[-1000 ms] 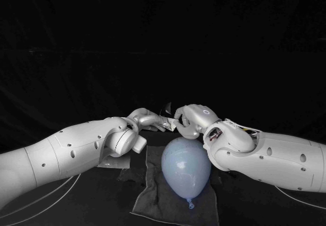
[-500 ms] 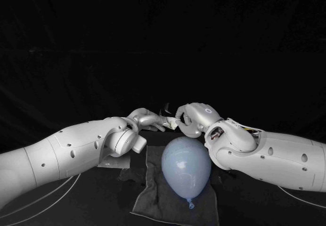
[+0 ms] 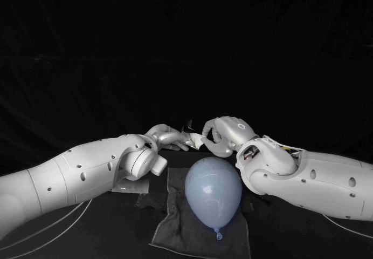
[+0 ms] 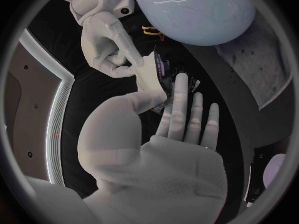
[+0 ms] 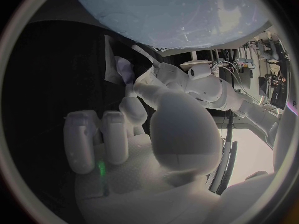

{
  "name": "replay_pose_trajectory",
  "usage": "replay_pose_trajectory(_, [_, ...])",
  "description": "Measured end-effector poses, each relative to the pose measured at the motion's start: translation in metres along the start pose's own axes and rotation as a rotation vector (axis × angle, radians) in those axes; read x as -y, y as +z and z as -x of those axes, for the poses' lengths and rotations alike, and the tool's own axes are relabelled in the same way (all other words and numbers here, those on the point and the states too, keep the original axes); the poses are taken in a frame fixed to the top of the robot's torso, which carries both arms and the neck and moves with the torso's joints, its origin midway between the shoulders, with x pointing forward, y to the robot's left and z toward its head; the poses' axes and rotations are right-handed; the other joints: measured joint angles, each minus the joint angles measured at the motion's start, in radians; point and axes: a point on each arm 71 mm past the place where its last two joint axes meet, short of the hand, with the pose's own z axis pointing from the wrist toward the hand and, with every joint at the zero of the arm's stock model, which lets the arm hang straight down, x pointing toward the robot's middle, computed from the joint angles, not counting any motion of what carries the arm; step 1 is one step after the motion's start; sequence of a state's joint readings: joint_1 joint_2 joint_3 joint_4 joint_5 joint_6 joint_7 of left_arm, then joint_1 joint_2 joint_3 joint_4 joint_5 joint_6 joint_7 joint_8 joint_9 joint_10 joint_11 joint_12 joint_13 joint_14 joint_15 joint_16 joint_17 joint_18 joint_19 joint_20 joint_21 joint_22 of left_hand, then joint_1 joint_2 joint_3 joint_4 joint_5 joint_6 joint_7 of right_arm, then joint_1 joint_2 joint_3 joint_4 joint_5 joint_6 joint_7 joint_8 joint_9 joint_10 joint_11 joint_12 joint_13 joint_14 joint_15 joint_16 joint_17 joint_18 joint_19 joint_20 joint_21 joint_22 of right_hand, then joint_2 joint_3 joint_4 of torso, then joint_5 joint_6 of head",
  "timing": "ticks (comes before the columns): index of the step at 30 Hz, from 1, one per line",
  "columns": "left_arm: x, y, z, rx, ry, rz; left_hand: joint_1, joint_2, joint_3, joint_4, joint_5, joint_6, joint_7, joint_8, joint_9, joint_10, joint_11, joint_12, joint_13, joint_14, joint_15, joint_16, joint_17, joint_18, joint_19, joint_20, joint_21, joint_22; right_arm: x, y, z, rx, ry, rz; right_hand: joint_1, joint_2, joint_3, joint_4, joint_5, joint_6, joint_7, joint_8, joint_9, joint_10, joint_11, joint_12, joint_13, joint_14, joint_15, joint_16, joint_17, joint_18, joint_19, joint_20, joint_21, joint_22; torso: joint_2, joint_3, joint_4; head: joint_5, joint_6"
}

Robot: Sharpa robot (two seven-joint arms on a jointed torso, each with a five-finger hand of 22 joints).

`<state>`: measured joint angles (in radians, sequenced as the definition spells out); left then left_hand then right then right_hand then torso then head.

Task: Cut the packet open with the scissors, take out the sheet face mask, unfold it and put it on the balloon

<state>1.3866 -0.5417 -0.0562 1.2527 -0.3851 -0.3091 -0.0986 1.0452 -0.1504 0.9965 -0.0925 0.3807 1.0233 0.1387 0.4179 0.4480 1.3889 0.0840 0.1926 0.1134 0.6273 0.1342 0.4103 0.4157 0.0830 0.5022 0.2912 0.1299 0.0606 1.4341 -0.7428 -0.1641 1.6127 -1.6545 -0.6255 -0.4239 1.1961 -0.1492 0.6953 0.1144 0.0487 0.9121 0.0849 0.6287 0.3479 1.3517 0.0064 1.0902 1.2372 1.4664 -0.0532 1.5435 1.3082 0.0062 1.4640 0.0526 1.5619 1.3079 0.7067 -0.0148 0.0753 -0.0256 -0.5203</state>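
Observation:
A pale blue balloon (image 3: 209,190) lies on a dark grey cloth (image 3: 175,226) in the middle of the table. Just beyond its far end my two hands meet over the packet (image 4: 164,72), a dark sachet with purple print. My left hand (image 3: 170,137) pinches it between the thumb and the outstretched fingers (image 4: 181,97). My right hand (image 3: 223,135) grips the packet's edge from the other side, fingers curled. In the right wrist view the packet (image 5: 121,67) shows pale purple beside the left hand (image 5: 187,84), under the balloon (image 5: 174,15). The packet's opening is hidden.
A small yellow object (image 4: 149,31) lies on the table between the balloon (image 4: 193,10) and my right hand (image 4: 106,40); I cannot tell what it is. A pale flat piece (image 3: 129,186) sits by the cloth under my left forearm.
My right hand has shifted slightly to the right and up. The dark sliver of packet standing up between the hands shows less. The left hand and balloon have stayed put.

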Motion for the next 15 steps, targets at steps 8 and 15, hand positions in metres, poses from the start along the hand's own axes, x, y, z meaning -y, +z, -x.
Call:
replay_pose_trajectory(8, [-0.0006, -0.0002, 0.0008, 0.002, -0.001, 0.002, 0.0, 0.0, 0.0, 0.0, 0.0, -0.001, -0.001, 0.0, 0.0, 0.0, 0.0, 0.0, 0.0, 0.0, 0.0, 0.0, 0.0, 0.0, 0.0, 0.0, 0.0, 0.0, 0.002, -0.0001, 0.0016, 0.013, -0.004, -0.004, -0.011, -0.01, -0.028, 0.014, 0.0, 0.002, -0.001, 0.0, -0.005, 0.0, 0.0, 0.001, 0.002, 0.0, 0.0, 0.0, 0.0, 0.0, -0.002, 0.001, 0.0, -0.001, 0.0, 0.0003, -0.0001, 0.0, 0.0])
replay_pose_trajectory(15, [-0.0009, -0.0003, 0.0013, 0.003, -0.002, 0.004, 0.003, 0.003, 0.0, 0.0, -0.001, -0.002, -0.002, 0.0, 0.0, 0.0, 0.0, 0.0, 0.0, 0.0, 0.0, 0.0, 0.0, 0.0, 0.0, 0.0, 0.0, 0.0, 0.0028, 0.0006, 0.0025, 0.022, -0.008, -0.005, 0.04, -0.005, -0.038, -0.007, 0.0, 0.021, -0.017, -0.005, -0.007, 0.034, -0.013, 0.067, 0.041, -0.003, -0.009, 0.003, 0.0, 0.0, -0.001, 0.001, 0.006, 0.0, 0.0, 0.0003, 0.0001, 0.0, -0.001])
